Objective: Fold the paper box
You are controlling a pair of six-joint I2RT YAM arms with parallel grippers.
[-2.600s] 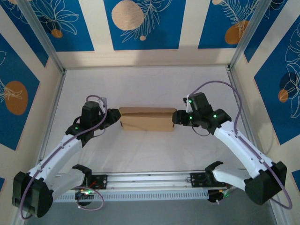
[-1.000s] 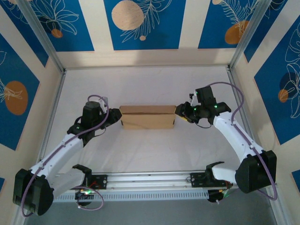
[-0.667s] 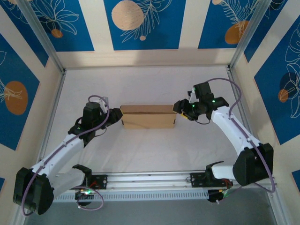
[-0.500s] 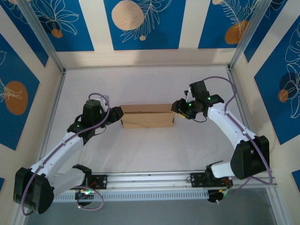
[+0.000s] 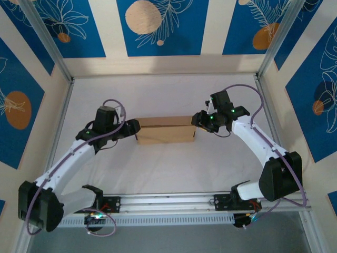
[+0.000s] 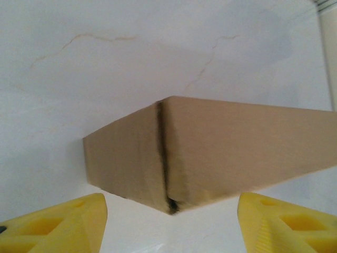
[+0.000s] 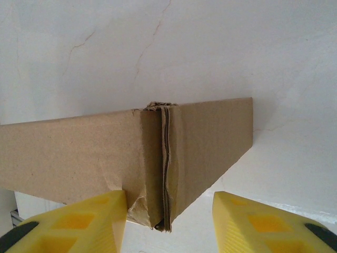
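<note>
1. The box [image 5: 165, 129] lay shut and flat on the white worktop [image 5: 158, 174], about midway across it, its long side running left to right.
2. The left tool [image 5: 134, 128] was at the box's left end, and the right tool [image 5: 196, 120] was at its right end, so the box sat between them.
3. In the left wrist view, the left tool [image 6: 171, 203] was open. Its yellow fingers [image 6: 58, 221] stood wide apart, on either side of a corner of the box [image 6: 237, 147], and neither touched the cardboard.
4. A dark seam ran down that corner.
5. In the right wrist view, the right tool [image 7: 168, 211] was also open, with a corner of the box [image 7: 68, 153] between its yellow fingers [image 7: 263, 221].
6. One finger sat right against the long face of the box; whether it pressed on the face could not be told. The other stood clear of the short face.
7. The cardboard at that corner was creased and frayed, with layered edges showing.
</note>
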